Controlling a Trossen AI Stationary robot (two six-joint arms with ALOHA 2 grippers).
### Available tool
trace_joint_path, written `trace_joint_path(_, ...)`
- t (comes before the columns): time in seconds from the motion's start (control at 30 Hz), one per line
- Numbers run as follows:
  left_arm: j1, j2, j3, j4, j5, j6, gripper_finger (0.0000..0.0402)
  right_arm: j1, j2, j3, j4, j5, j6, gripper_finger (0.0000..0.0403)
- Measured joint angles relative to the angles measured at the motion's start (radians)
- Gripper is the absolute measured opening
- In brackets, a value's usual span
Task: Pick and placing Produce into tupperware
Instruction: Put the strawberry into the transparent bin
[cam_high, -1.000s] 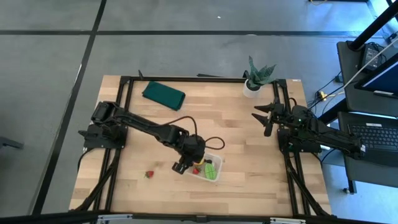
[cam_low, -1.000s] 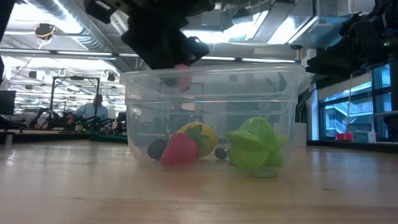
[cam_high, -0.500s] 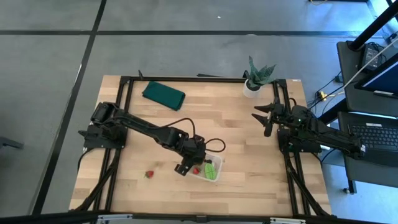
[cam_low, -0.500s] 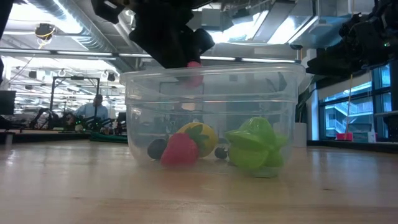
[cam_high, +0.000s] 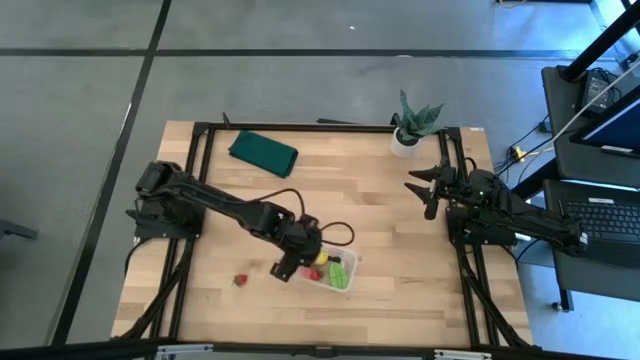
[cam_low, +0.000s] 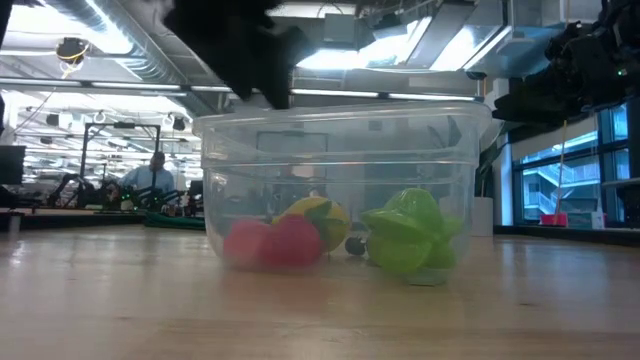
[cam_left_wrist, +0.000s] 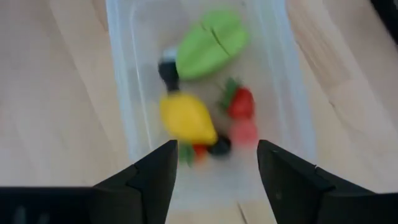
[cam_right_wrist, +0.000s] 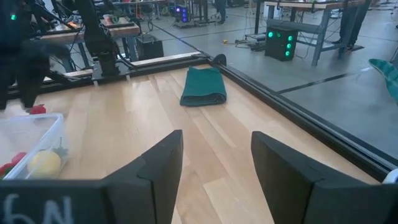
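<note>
The tub sits on the table and serves as the landmark for all else. The left pincer hangs just above the tub's end that faces the lone strawberry, its fingers spread apart and grasping nothing. In the left wrist view the tub lies straight beneath those fingers.

Inside the tub lie the lemon, the light green piece, two strawberries side by side, and dark berries. In the low view the lemon sits behind the two red strawberries, with the green piece beside them toward the tub's far end and a berry between.

The lone strawberry rests on the bare wood, near the tub but outside it, past the left pincer.

The right pincer waits well apart from the tub, near the table's edge by the potted plant. Its fingers stand apart with nothing between them.

A green cloth lies folded far from the tub, toward the table's back edge.
</note>
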Motion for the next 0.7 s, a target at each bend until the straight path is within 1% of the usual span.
trace_joint_path(0.17, 0.001, -0.106, 0.0, -0.215, -0.006, -0.193, 0.0209, 0.0, 0.0, 0.0, 0.0, 0.0, -0.002, 0.0193)
trace_joint_path(0.3, -0.01, -0.195, 0.0, -0.336, -0.006, -0.398, 0.0209, 0.0, 0.0, 0.0, 0.0, 0.001, -0.001, 0.0193)
trace_joint_path(0.4, -0.025, -0.254, 0.0, -0.397, -0.004, -0.543, 0.0209, 0.0, 0.0, 0.0, 0.0, 0.001, -0.001, 0.0193)
trace_joint_path(0.47, -0.04, -0.286, 0.0, -0.426, -0.004, -0.611, 0.0209, 0.0, 0.0, 0.0, 0.0, 0.001, -0.001, 0.0193)
trace_joint_path(0.6, -0.083, -0.333, 0.0, -0.47, -0.003, -0.711, 0.0209, 0.0, 0.0, 0.0, 0.0, 0.002, -0.002, 0.0193)
trace_joint_path(0.7, -0.116, -0.35, 0.0, -0.492, -0.005, -0.753, 0.0209, 0.0, 0.0, 0.0, 0.0, 0.003, -0.004, 0.0193)
